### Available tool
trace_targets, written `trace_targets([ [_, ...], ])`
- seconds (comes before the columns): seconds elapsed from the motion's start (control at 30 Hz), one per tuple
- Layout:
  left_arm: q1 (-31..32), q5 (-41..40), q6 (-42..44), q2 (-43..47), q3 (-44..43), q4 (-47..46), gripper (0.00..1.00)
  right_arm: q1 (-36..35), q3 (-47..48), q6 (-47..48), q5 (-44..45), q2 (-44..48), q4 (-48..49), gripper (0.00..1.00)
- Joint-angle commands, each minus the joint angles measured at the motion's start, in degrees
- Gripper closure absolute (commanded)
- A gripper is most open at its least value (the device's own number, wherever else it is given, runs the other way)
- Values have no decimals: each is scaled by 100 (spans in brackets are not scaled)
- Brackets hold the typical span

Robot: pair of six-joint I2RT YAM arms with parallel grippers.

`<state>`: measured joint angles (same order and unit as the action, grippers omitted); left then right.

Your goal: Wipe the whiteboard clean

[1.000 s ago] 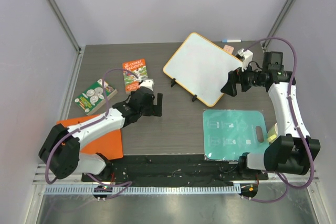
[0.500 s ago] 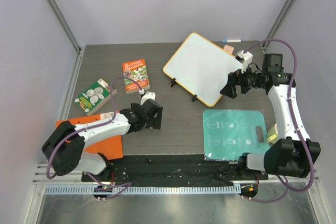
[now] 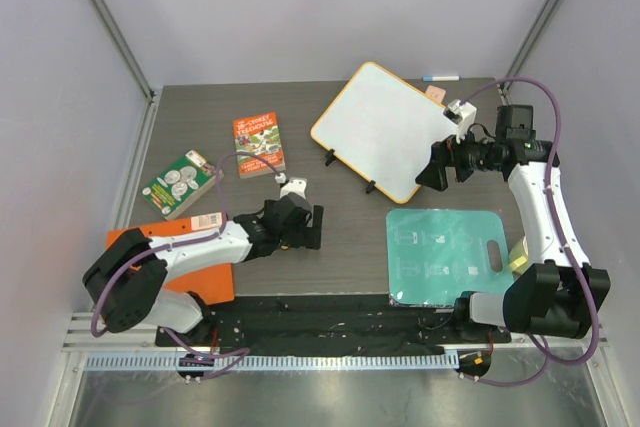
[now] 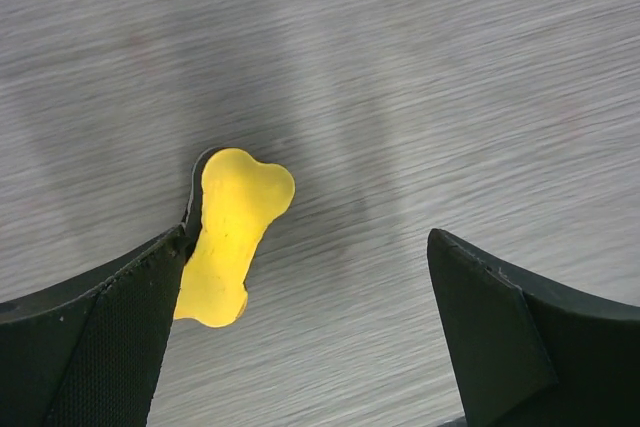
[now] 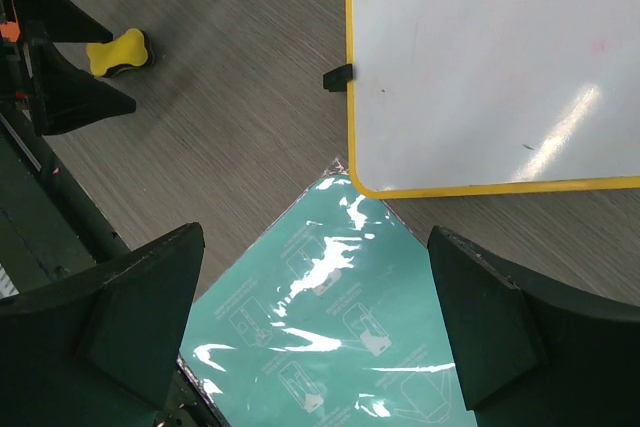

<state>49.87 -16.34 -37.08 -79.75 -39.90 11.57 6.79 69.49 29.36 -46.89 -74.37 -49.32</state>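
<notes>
The whiteboard point(image 3: 385, 132), white with a yellow rim, stands tilted on black feet at the back right. It also fills the upper right of the right wrist view point(image 5: 480, 57), showing only faint specks. A small yellow eraser point(image 4: 232, 232) lies on the table inside the gap of my left gripper point(image 4: 308, 247), against its left finger; the jaws stand wide and do not grip it. From above, that left gripper point(image 3: 310, 227) is low at mid-table and hides the eraser. My right gripper point(image 3: 432, 169) hovers open by the board's near right corner, holding nothing.
A teal mat point(image 3: 445, 257) lies at the front right, in front of the right gripper point(image 5: 315, 237). Two books point(image 3: 258, 144) point(image 3: 180, 184) lie at the left and an orange sheet point(image 3: 200, 265) sits under the left arm. A marker point(image 3: 440, 77) lies at the back edge.
My left arm has drawn back from the book toward the near middle of the table and lowered over the eraser. The right gripper has barely shifted. Both stay open.
</notes>
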Motion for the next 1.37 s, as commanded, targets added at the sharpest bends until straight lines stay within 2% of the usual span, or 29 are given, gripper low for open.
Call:
trace_targets([
  [0.0,14,508,-177,-58,0,-1129,0,-55,3,-19,-206,98,10,1],
  [0.17,14,817,-361,-111,211,-1878,0,-72,-6,43,-206,89,-25,0],
  [0.3,6,378,-291,-15,202,-1641,0,-72,11,183,-232,89,-139,0],
  [0.43,-21,175,-177,563,351,-1693,0,-133,12,271,-373,45,-253,0],
  [0.53,-56,175,-98,845,343,-1676,0,-537,-85,254,-84,106,-201,1],
  [0.7,-249,78,-19,900,36,-1219,0,-1415,-375,263,154,362,63,0],
  [0.83,-695,427,113,654,-386,-649,0,-1715,-323,254,295,204,37,0],
  [1.03,-1347,605,332,521,-826,291,0,-1751,-410,79,461,203,238,0],
  [1.33,-1796,430,763,1531,-686,846,0,-1742,-735,-650,1542,361,1117,0],
])
